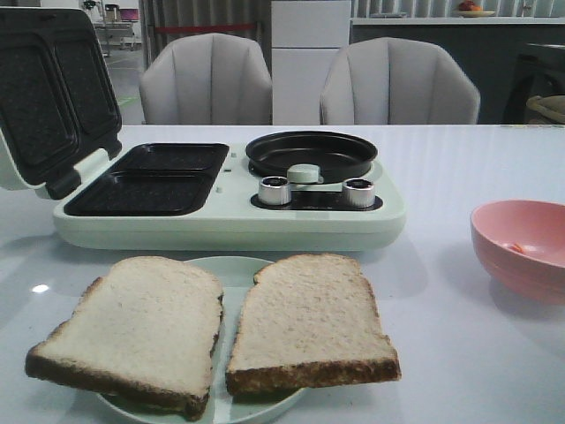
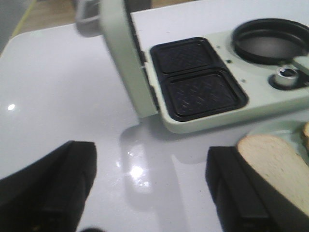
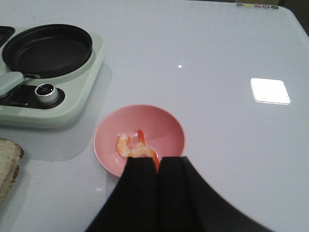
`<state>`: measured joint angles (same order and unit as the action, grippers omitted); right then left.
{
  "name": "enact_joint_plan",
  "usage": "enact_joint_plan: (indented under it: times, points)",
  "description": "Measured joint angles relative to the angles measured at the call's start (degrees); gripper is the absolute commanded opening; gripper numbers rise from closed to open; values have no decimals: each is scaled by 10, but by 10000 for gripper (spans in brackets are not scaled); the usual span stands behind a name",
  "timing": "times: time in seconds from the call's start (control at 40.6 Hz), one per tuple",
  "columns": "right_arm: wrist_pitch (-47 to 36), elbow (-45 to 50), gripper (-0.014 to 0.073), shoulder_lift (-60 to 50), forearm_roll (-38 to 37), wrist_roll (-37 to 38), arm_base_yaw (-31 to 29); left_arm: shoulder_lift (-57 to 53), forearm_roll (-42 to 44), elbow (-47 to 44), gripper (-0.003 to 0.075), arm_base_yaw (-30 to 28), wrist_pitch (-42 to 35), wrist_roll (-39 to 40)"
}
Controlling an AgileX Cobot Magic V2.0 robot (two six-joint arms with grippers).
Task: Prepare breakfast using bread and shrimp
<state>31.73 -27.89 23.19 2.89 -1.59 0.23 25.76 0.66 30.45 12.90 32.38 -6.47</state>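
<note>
Two slices of bread (image 1: pixel 132 331) (image 1: pixel 309 322) were seen side by side on a pale green plate (image 1: pixel 231 269), at about six o'clock on the table in the front view, just before the breakfast maker (image 1: pixel 229 199). Its lid (image 1: pixel 53 93) was raised at ten o'clock, baring two empty sandwich plates (image 1: pixel 150 181), with a round pan (image 1: pixel 311 153) at about one o'clock. At three o'clock stood a pink bowl (image 1: pixel 521 252), in which the shrimp (image 3: pixel 137 149) was lying.

Nothing had yet been loaded, so the first pick was judged to be at hand. For a clean lift, a slice would best be taken by its outer crust edge and kept level, so that it is not folded or dragged across its neighbour.

The left gripper (image 2: pixel 149 188) was held high over bare table with its jaws spread wide and empty, the left slice just beside one finger. The right gripper (image 3: pixel 157 166) was poised above the bowl's near rim, its fingers pressed together with nothing seen between them.
</note>
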Motion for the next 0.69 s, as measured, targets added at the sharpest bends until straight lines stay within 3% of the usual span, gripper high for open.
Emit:
enact_joint_plan:
  times: [0.123, 0.369, 0.689]
  points:
    - [0, 0, 8, 0, 0, 0, 0, 28, 33, 2, 601, 100, 7, -52]
    - [0, 0, 8, 0, 0, 0, 0, 98, 180, -26, 601, 282, 28, -59]
    - [0, 0, 8, 0, 0, 0, 0, 237, 414, -60, 592, 471, 28, 90]
